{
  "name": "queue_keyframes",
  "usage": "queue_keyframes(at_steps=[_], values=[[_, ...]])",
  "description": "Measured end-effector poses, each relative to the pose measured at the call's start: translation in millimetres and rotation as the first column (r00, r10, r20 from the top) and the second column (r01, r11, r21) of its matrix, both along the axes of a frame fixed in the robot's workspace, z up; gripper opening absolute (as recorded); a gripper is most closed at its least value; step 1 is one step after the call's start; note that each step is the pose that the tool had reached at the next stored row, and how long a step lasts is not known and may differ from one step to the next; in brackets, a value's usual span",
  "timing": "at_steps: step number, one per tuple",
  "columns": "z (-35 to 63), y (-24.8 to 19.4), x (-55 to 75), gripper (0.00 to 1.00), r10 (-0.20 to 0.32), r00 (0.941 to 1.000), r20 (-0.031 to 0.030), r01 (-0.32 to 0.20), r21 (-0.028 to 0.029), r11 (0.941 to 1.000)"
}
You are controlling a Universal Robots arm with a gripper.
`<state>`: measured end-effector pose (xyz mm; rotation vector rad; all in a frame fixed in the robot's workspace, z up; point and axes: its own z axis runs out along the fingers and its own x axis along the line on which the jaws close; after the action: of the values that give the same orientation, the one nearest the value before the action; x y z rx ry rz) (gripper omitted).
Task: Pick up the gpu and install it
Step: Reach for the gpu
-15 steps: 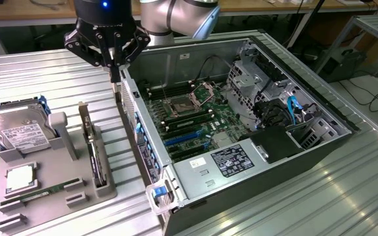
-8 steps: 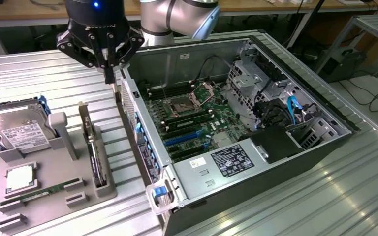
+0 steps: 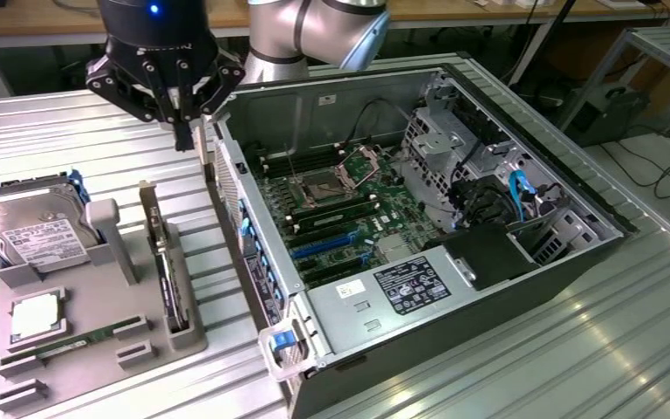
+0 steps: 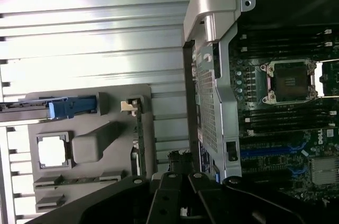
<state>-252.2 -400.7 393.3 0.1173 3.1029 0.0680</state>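
The gpu (image 3: pixel 171 278) stands on its long edge in a slot of the grey holder (image 3: pixel 102 262), its silver bracket (image 3: pixel 149 208) at the far end. In the wrist view the gpu (image 4: pixel 139 142) shows as a thin dark edge with its bracket (image 4: pixel 130 106) at one end. My gripper (image 3: pixel 181 138) hangs shut and empty above the ribbed table, a little beyond the bracket end, between the holder and the open computer case (image 3: pixel 544 166). Its black fingers (image 4: pixel 170 181) meet with nothing between them. The motherboard (image 3: pixel 335 209) lies exposed, with blue slots (image 3: pixel 324 247).
The holder also carries a silver hard drive (image 3: pixel 35 234) with blue rails, a square processor (image 3: pixel 35 316) and a green RAM stick (image 3: pixel 79 340). The case wall (image 4: pixel 209 86) rises close beside my gripper. Ribbed metal table (image 3: pixel 67 140) surrounds the holder.
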Motion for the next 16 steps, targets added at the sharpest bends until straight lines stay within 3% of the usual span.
queue_keyframes(at_steps=[16], values=[[0.0, -0.8, -26.4, 0.11, 0.000, 1.0000, 0.0000, 0.000, 0.0000, 1.0000]])
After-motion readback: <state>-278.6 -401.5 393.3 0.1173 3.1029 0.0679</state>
